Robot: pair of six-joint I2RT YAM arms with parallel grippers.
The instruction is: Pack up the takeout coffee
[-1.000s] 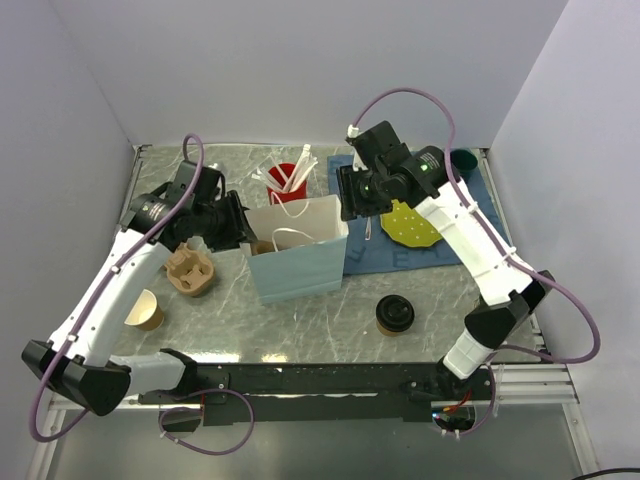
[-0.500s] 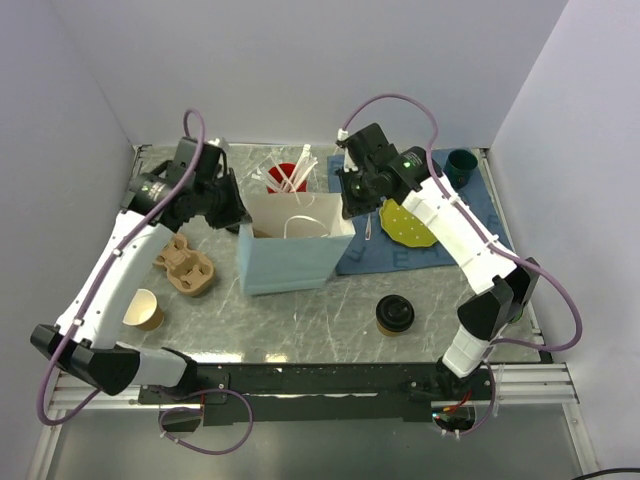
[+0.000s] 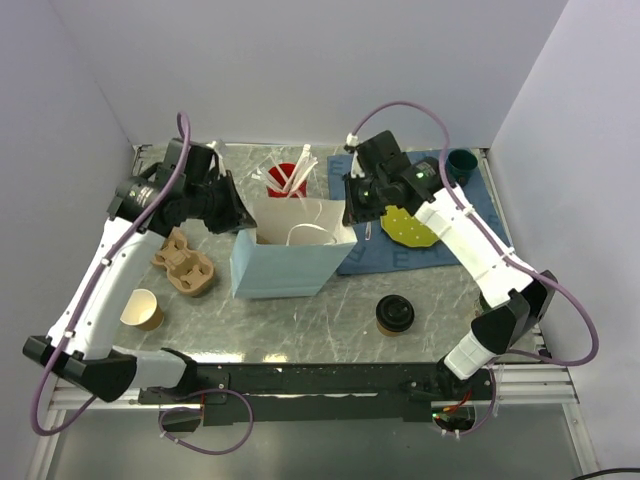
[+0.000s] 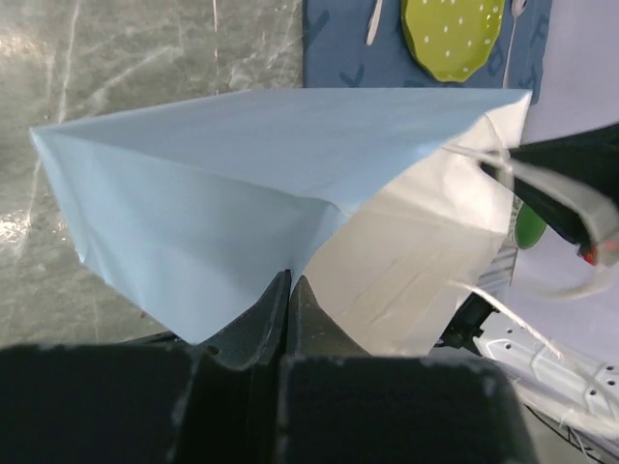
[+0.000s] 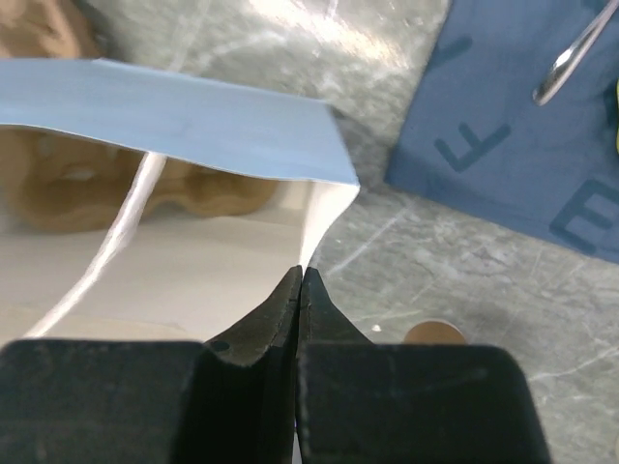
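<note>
Marble table point(image 3: 330, 312) — arms arched inward — left fingers point(image 4: 259, 311), right fingers point(image 5: 277, 311) pinching bag point(image 3: 285, 268).

On your marbled grey counter point(image 3: 330, 318) you have the takeout coffee point(image 3: 394, 316) near the front edge, a lidless paper cup point(image 3: 143, 310) and cardboard carrier point(image 3: 183, 265) at left, a pale blue bag point(image 3: 285, 272) mid-counter, a red cup point(image 3: 285, 180) behind it, a blue mat point(image 3: 390, 255) at right.

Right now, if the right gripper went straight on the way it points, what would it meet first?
The blue paper bag. The right gripper has its fingers shut on the bag's corner edge, so going on would push straight into that paper. What lies past it is unclear in depth.
</note>
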